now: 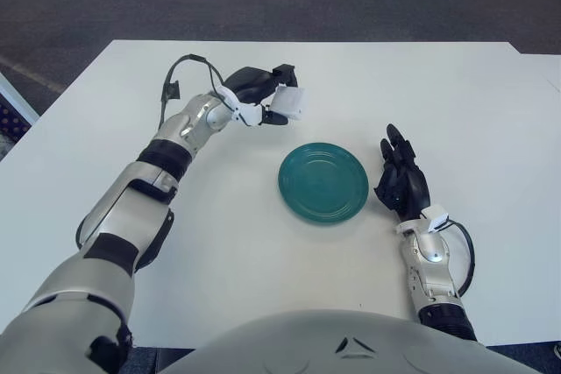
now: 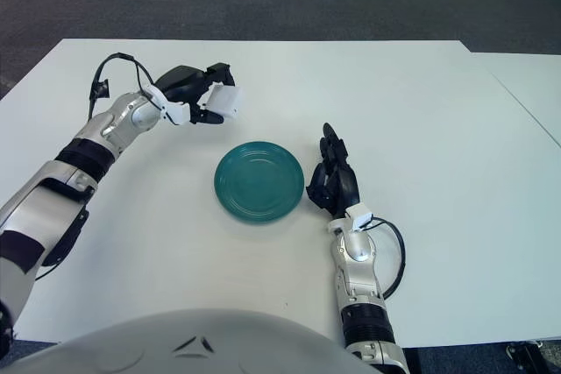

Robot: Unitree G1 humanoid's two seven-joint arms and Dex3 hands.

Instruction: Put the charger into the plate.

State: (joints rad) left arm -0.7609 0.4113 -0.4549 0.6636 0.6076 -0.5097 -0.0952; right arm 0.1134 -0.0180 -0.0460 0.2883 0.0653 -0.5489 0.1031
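so the left hand (image 1: 263,98) is hanging above the white table (image 1: 491,111), up and to the left of the green plate (image 1: 323,182), and it's gripping the white charger (image 1: 288,102) between its dark fingers (image 2: 215,72). the charger is sitting up in the air, off the tabletop, not over the plate. the plate is lying flat near the middle of the table with nothing in it. the right hand (image 1: 401,183) is showing just to the right of the plate, fingers stretched out loosely and pointing away from the robot, holding nothing.
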